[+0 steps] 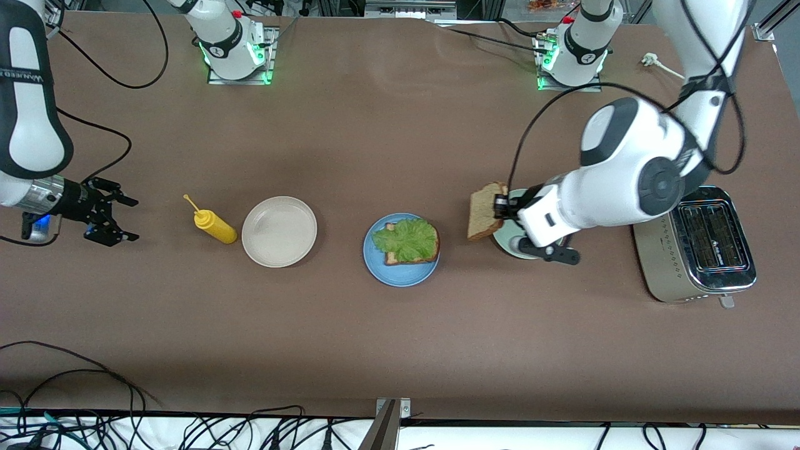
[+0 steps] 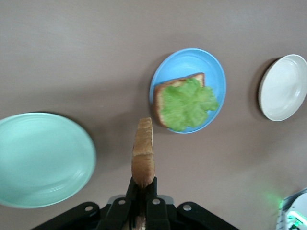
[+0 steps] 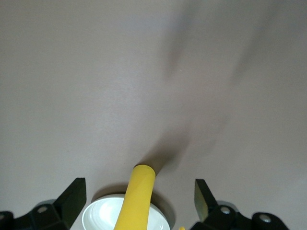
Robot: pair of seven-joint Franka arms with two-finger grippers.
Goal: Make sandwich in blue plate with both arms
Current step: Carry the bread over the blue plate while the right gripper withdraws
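- Done so far, judging by the layout: the blue plate [image 1: 400,274] sits near the middle of the tabletop, about midway between the edge along the robot bases and the edge nearest the front camera. On it lies one slice of brown bread [image 1: 430,245] with a ruffled lettuce leaf [image 1: 406,239] spread over it.
- The sandwich is therefore half built: base and filling are in place, the top slice is not yet on.
- The top slice [image 1: 486,211] is in the air, pinched on edge by the left gripper [image 1: 501,207], whose fingers are clamped tight on its crust. It hangs upright over the tabletop between the blue plate and a pale green plate [image 2: 43,158], which now lies bare.
- What seems left: carry this slice over the blue plate, tip it flat onto the lettuce and let go.
- The right gripper [image 1: 119,217] is drawing back with fingers spread wide and empty, well above the tabletop toward the right arm's end, pointing at a yellow squeeze bottle [image 1: 214,225].
- Beside the bottle, toward the blue plate, stands a beige plate [image 1: 279,231] with nothing on it.
- A toaster [image 1: 701,247] stands near the edge at the left arm's end.
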